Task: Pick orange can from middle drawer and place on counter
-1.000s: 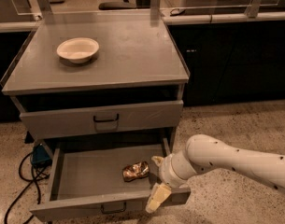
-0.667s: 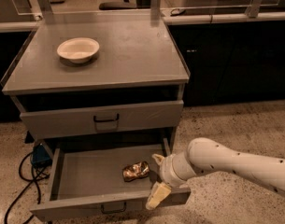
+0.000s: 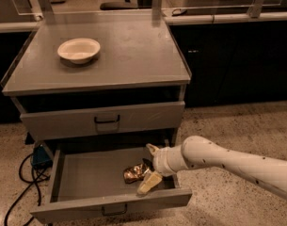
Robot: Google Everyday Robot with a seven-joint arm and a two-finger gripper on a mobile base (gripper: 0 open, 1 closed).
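The orange can (image 3: 135,173), coppery and dented, lies on the floor of the open middle drawer (image 3: 86,179), right of centre. My gripper (image 3: 149,166) reaches into the drawer from the right on a white arm (image 3: 227,164). It is open, with one cream finger (image 3: 152,149) behind the can's right end and the other (image 3: 149,183) in front of it. I cannot tell whether the fingers touch the can. The counter (image 3: 129,51) is the grey top of the cabinet, above the drawer.
A white bowl (image 3: 78,49) stands on the counter's back left. The drawer above (image 3: 105,119) is closed. Low clear panels edge the counter. A blue object (image 3: 40,155) and black cables (image 3: 20,182) lie on the floor to the left.
My gripper has moved left and further into the drawer, so its fingers now sit around the can's right end. The can has not moved.
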